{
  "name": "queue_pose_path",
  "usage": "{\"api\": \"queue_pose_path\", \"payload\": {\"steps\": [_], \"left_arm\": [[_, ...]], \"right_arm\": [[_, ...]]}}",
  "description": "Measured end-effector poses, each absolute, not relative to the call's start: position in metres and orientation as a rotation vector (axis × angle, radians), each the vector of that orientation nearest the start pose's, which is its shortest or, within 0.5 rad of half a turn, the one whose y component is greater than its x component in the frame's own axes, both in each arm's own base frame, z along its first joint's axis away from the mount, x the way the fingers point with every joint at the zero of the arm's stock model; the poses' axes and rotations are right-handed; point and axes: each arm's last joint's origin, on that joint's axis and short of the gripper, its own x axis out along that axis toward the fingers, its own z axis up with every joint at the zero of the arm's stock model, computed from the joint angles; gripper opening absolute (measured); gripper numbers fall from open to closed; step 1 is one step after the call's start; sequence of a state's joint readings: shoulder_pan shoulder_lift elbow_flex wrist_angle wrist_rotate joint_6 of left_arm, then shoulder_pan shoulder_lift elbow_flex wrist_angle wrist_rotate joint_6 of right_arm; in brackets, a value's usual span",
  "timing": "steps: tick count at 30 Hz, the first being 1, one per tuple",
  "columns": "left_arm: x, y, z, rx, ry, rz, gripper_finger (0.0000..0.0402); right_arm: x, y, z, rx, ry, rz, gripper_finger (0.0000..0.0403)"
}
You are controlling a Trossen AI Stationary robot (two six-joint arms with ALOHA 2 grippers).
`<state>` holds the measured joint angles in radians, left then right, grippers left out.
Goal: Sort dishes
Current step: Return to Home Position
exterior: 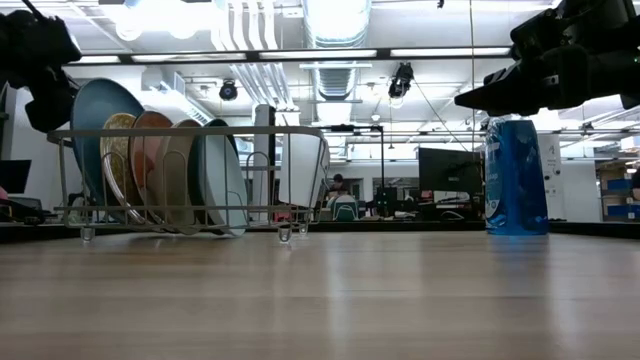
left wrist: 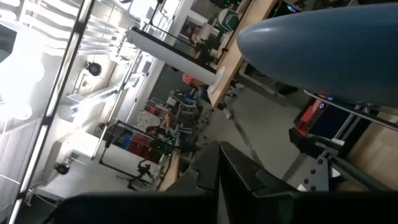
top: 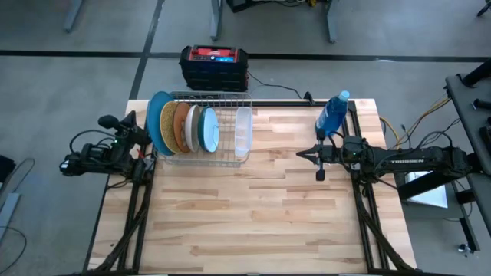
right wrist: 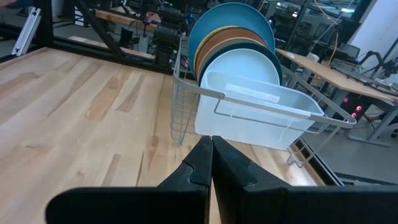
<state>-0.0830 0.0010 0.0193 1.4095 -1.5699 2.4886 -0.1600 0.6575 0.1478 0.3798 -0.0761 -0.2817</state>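
Observation:
The dishes stand on edge in a wire rack at the table's far left. From left to right they are a large mid-blue plate, a gold speckled one, a brownish one, a beige-grey one, a dark teal one and a small pale blue one. My left gripper is shut and empty, just left of the rack beside the mid-blue plate. My right gripper is shut and empty above the table's right side. It points level toward the rack.
A clear plastic tub hangs on the rack's right end. A blue bottle stands at the far right, just behind my right arm. A black-and-red box sits on the floor beyond the far edge. Bare wood fills the near half.

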Motion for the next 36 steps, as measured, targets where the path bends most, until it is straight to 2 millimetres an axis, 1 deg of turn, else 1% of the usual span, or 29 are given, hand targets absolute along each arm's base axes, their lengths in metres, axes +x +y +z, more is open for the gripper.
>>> {"api": "queue_pose_path", "payload": {"steps": [9, 11, 15, 17, 20, 27, 29, 31, 34, 36], "left_arm": [[0.012, 0.028, 0.235, 0.855, 0.787, 1.334, 0.0000], [0.012, 0.028, 0.235, 0.855, 0.787, 1.334, 0.0000], [0.012, 0.028, 0.235, 0.855, 0.787, 1.333, 0.0000], [0.012, 0.028, 0.235, 0.855, 0.787, 1.333, 0.0000], [0.012, 0.028, 0.235, 0.854, 0.787, 1.333, 0.0000], [0.012, 0.028, 0.235, 0.855, 0.788, 1.333, 0.0000], [0.012, 0.028, 0.235, 0.855, 0.788, 1.333, 0.0000], [0.012, 0.028, 0.235, 0.855, 0.787, 1.333, 0.0000], [0.012, 0.028, 0.235, 0.855, 0.787, 1.333, 0.0000], [0.012, 0.028, 0.235, 0.856, 0.788, 1.333, 0.0000]], "right_arm": [[0.148, -0.022, 0.185, -0.266, 0.139, -0.064, 0.0000], [0.148, -0.021, 0.186, -0.287, 0.132, -0.029, 0.0000], [0.145, -0.017, 0.196, -0.327, 0.023, 0.055, 0.0000], [0.141, -0.016, 0.201, -0.357, -0.021, 0.048, 0.0000], [0.134, -0.016, 0.204, -0.397, -0.085, 0.029, 0.0000], [0.122, -0.010, 0.195, -0.403, -0.162, 0.150, 0.0000], [0.120, -0.010, 0.193, -0.323, -0.159, 0.143, 0.0000], [0.120, -0.010, 0.189, -0.179, -0.123, 0.148, 0.0000], [0.121, -0.010, 0.179, 0.020, -0.019, 0.162, 0.0000], [0.121, -0.008, 0.168, 0.163, 0.089, 0.176, 0.0000]]}}
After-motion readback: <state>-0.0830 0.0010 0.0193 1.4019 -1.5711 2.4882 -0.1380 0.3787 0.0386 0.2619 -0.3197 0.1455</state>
